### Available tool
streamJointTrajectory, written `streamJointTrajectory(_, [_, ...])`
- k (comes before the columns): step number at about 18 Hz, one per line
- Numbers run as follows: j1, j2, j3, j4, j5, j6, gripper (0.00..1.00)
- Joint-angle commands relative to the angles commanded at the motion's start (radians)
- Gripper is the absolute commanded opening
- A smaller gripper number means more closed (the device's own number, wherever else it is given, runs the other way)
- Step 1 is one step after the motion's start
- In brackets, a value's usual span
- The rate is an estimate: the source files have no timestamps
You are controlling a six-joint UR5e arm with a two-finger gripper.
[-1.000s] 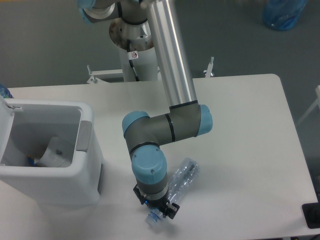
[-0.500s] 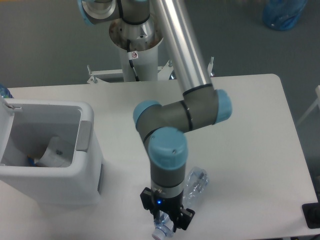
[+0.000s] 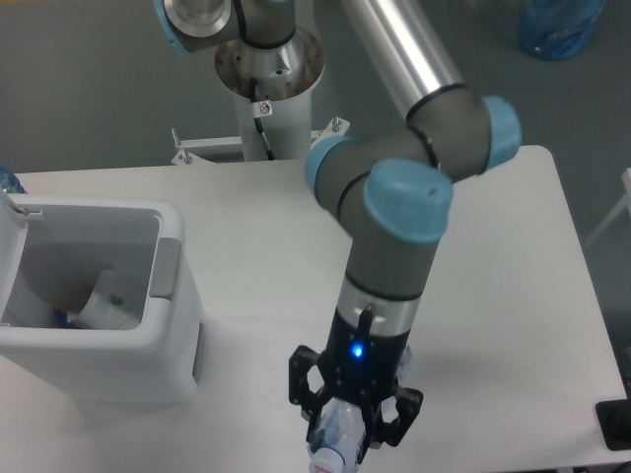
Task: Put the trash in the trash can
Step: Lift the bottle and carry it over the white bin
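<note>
My gripper [image 3: 347, 434] points down near the table's front edge and is shut on the clear crushed plastic bottle [image 3: 333, 443]. The bottle's neck and cap end stick out below the fingers; the rest of it is hidden behind my wrist. The trash can [image 3: 118, 370] stands at the left of the table, well left of the gripper, with its lid [image 3: 10, 212] swung open and its grey panel [image 3: 166, 266] facing me. A white crumpled wrapper [image 3: 106, 301] lies inside on the bottom.
The robot's base column [image 3: 266, 74] stands behind the table's far edge. A blue bag [image 3: 560, 25] lies on the floor at the top right. A black object [image 3: 613, 424] sits by the table's right front corner.
The arm has risen toward the camera and shifted right, and the bottle has come up with the gripper. The bottle's body that lay on the table is now hidden behind the wrist.
</note>
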Motion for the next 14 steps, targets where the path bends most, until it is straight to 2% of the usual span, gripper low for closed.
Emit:
streamJointTrajectory(6, [0.009, 0.086, 0.009, 0.008, -0.157, -0.223, 0.59])
streamJointTrajectory(14, [-0.001, 0.169, 0.002, 0.008, -0.301, -0.356, 0.60])
